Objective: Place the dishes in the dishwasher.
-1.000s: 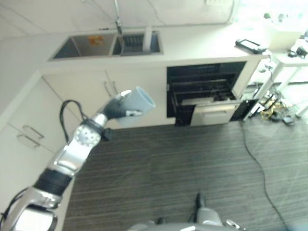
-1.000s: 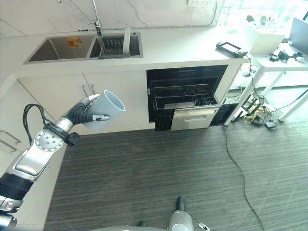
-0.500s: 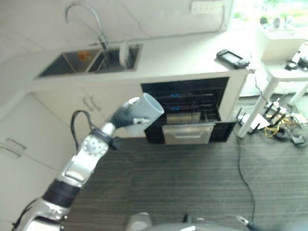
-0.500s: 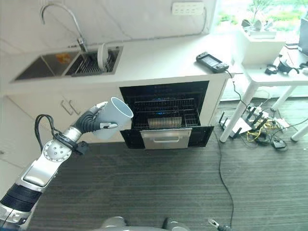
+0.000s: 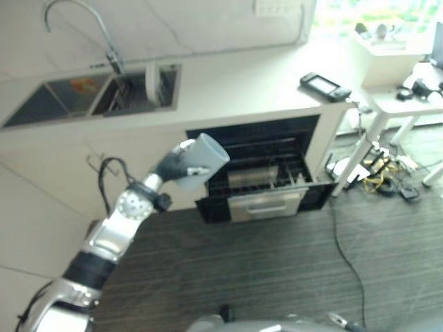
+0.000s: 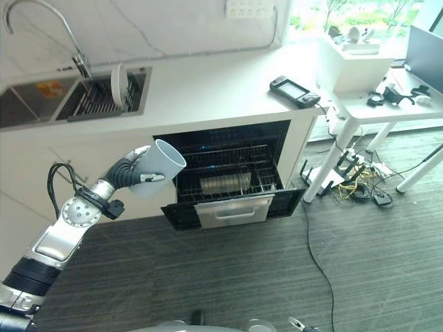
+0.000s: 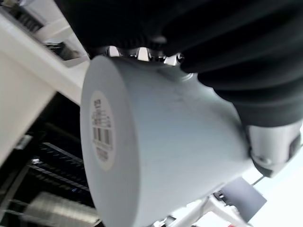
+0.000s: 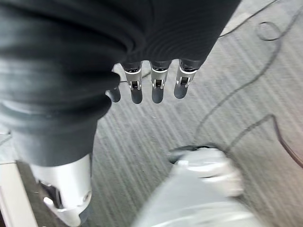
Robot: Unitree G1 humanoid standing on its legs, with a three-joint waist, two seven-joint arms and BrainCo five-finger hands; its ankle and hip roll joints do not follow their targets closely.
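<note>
The left hand (image 6: 131, 169) is raised at the near left, its fingers (image 6: 147, 178) curled round a pale grey-blue cup (image 6: 158, 171). The cup is held clear of every surface, tilted, with its open mouth facing up and to the right; in the left wrist view its flat base with a barcode sticker (image 7: 102, 129) faces the camera. The right hand (image 8: 151, 85) hangs over the striped grey floor (image 6: 291, 270), fingers straight and relaxed, holding nothing.

Step in hand, as judged: transport of the cup toward the dishwasher (image 6: 228, 180), not yet at the rack. The next move calls for carrying the cup right and down to the pulled-out rack (image 6: 239, 181), turning its mouth downward, then releasing it between the wires.

Beyond the cup, the dishwasher stands open under the tabletop (image 6: 208, 90), its door (image 6: 232, 211) dropped toward the floor. 1 ribbed item (image 6: 225, 184) already lies in the rack; what it is cannot be told. It occupies the rack's middle, so a free slot beside it is needed. The lowered door edge sits below the front of the rack.

Farther off, the tabletop carries a dark handheld device (image 6: 294, 90) at right and a sink (image 6: 76, 97) at left, with 1 plate (image 6: 118, 77) upright in its drainer and a faucet (image 6: 41, 28) behind. A white side table (image 6: 387, 100) stands at far right.
</note>
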